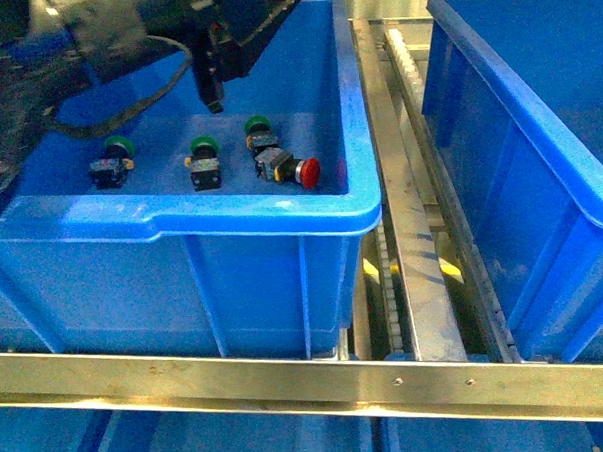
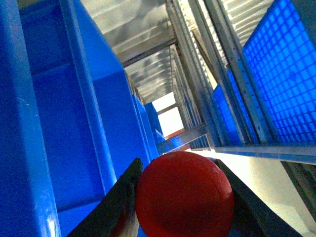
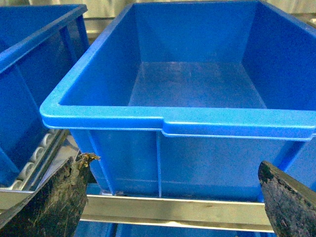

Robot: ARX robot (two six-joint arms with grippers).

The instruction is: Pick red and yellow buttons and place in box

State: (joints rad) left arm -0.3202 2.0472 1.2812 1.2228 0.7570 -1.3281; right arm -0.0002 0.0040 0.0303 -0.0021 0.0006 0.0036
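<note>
My L claw (image 2: pixel 177 170) pinches a red button (image 2: pixel 183 197) over the source bin (image 1: pixel 231 224), a second red button (image 1: pixel 306 172) lying in it by the green buttons (image 1: pixel 204 146); next, I reckon: carry to the box (image 3: pixel 163 123) right of that bin & drop; R claw (image 3: pixel 175 165) gapes, empty.

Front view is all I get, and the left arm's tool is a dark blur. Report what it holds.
Observer: The left wrist view shows the left gripper shut on a red button, cap between its fingers.
Operator: Now give me the right arm.
Observer: The right gripper is open, holding nothing, facing the right blue box.
Operator: Check that box's floor.
Observer: No buttons show on it.
</note>
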